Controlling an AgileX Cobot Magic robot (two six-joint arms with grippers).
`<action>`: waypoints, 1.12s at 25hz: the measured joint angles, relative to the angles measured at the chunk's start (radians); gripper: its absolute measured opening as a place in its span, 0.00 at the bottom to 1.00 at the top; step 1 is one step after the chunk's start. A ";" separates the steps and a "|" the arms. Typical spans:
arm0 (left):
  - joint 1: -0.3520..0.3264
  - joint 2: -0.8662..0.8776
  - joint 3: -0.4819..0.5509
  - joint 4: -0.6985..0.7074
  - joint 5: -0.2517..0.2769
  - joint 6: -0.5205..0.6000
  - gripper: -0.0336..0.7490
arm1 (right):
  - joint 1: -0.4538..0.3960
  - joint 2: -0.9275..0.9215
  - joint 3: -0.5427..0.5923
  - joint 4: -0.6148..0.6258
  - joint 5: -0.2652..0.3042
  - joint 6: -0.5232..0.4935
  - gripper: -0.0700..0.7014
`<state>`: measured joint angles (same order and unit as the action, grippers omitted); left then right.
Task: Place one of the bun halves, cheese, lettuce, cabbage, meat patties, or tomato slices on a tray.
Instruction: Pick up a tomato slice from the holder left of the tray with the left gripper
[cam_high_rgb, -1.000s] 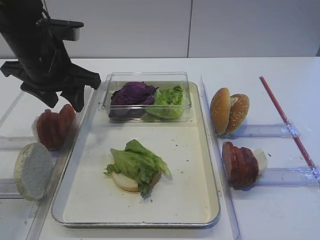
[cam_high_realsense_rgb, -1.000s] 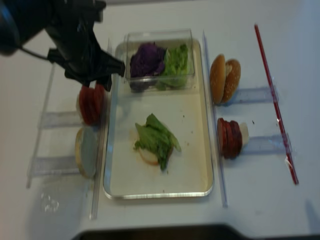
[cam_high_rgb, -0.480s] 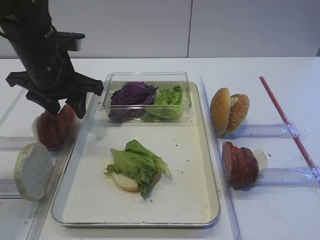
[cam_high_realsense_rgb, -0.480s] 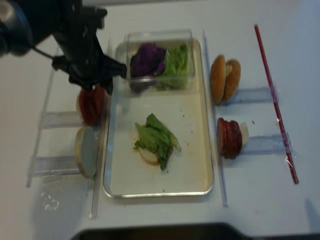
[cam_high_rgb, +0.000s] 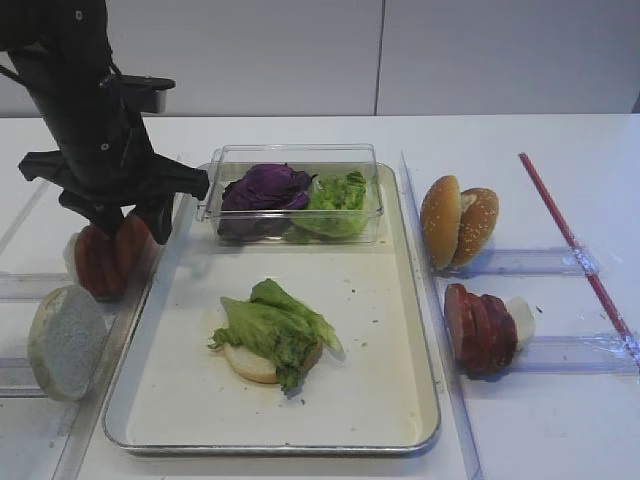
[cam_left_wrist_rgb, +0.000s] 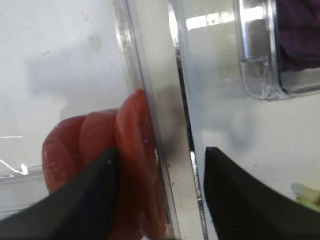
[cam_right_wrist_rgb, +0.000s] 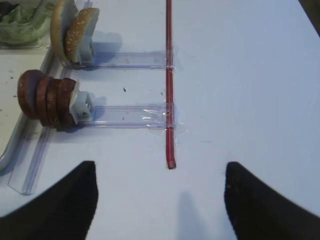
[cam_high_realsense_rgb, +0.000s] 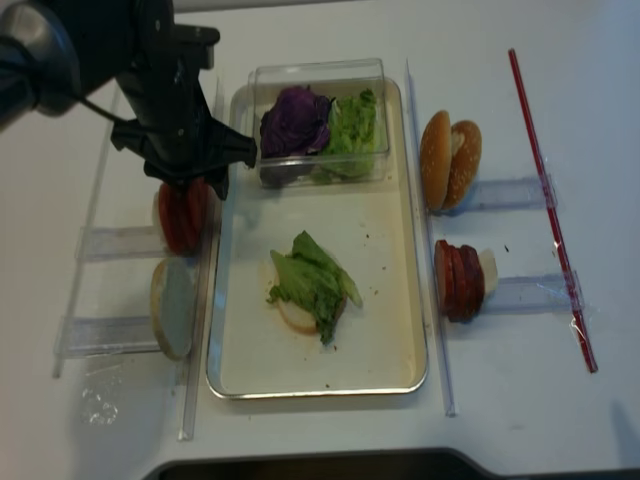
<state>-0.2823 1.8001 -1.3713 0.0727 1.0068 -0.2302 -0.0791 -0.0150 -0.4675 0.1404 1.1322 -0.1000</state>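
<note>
Left gripper (cam_left_wrist_rgb: 157, 192) is hanging right over the tomato slices (cam_high_rgb: 108, 258) w/ fingers (cam_left_wrist_rgb: 80, 200) spread either side of the outermost slice, nothing pinched yet; slices are standing on edge in a clear rack just left of the tray (cam_high_rgb: 400, 300). Tray is carrying a bun half (cam_high_rgb: 255, 362) w/ lettuce (cam_high_rgb: 272, 325) on top, plus a clear box (cam_high_rgb: 290, 190) of purple and green leaves at the far end. Right gripper (cam_right_wrist_rgb: 157, 200) is hovering over bare table near the red rod (cam_right_wrist_rgb: 169, 85), fingers wide apart, holding nothing; meat patties (cam_high_rgb: 478, 328) and more bun halves (cam_high_rgb: 458, 220) are sitting in racks right of the tray.

White table (cam_high_rgb: 520, 140); tray (cam_high_rgb: 400, 300); clear racks (cam_high_rgb: 560, 352)
</note>
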 joint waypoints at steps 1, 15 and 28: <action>0.000 0.000 0.000 0.000 0.000 0.000 0.54 | 0.000 0.000 0.000 0.000 0.000 0.000 0.82; 0.002 0.002 0.000 0.028 0.007 -0.048 0.25 | 0.000 0.000 0.000 0.000 0.000 0.002 0.82; 0.002 0.002 0.000 0.034 0.013 -0.053 0.18 | 0.000 0.000 0.000 0.000 0.000 0.002 0.82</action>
<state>-0.2800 1.8025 -1.3713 0.1069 1.0197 -0.2830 -0.0791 -0.0150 -0.4675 0.1404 1.1322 -0.0979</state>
